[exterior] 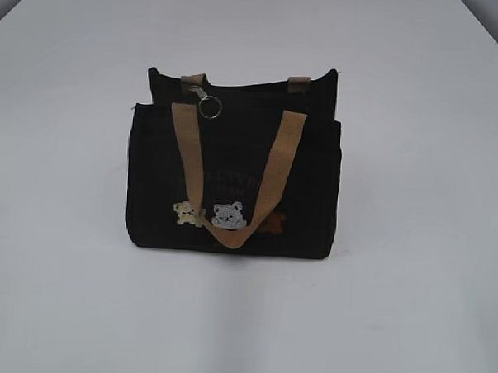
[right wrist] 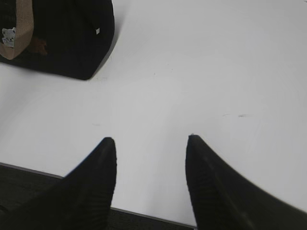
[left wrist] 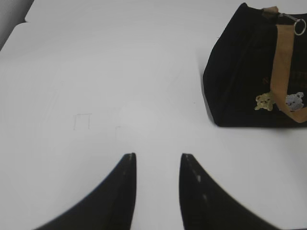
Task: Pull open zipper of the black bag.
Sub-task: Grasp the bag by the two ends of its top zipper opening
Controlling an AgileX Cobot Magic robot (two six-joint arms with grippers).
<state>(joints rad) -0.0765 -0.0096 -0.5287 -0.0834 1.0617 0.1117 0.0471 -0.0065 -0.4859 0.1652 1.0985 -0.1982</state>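
Left jaws (left wrist: 157, 165) stand narrowly parted, right jaws (right wrist: 151, 148) wider; both empty above bare desk (exterior: 425, 310), well apart from the bag (exterior: 233, 177). Bag stands upright mid-desk. Judged light, soft-sided, liable to slide: steady one end and take hold at the metal ring (exterior: 209, 107) by the top edge. Only the exterior view shows the whole top edge; wrist views show parts of the bag's front.
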